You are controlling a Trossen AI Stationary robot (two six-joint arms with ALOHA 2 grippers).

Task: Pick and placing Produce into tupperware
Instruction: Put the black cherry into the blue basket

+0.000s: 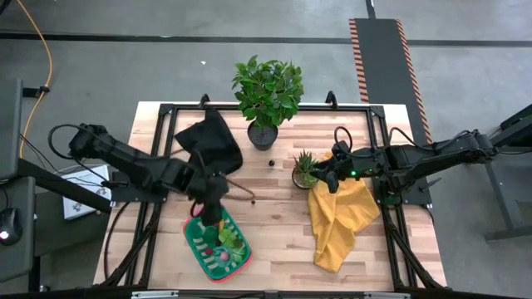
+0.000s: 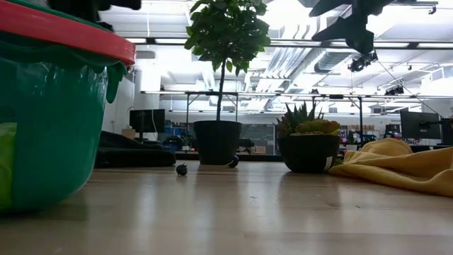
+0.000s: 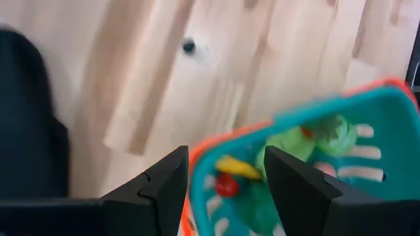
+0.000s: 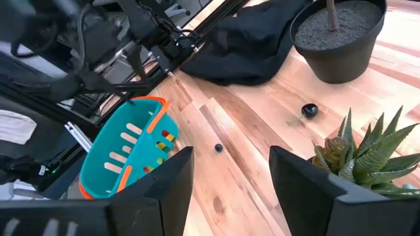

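Note:
The tupperware [image 1: 190, 230] is a green container with a red rim, standing on the table near its front edge, left of the middle. Produce [image 1: 223, 242] lies inside it: in the left wrist view a yellow piece [image 3: 237, 168], a red piece [image 3: 226, 185] and green pieces [image 3: 295, 141]. My left gripper [image 1: 214, 212] hangs open over the tupperware's far end [image 3: 223, 134], slanting down, with nothing between its fingers. My right gripper [image 1: 324, 176] waits open above the table's right half, beside the small spiky plant [image 1: 305, 169], and is also empty [image 4: 230, 164].
A black cloth [image 1: 208, 141] lies at the far left and a yellow cloth [image 1: 341, 220] at the right. The large leafy potted plant [image 1: 268, 91] stands at the far middle. Two small dark objects [image 4: 310, 110] [image 4: 218, 148] lie on the bare wood between plants and tupperware.

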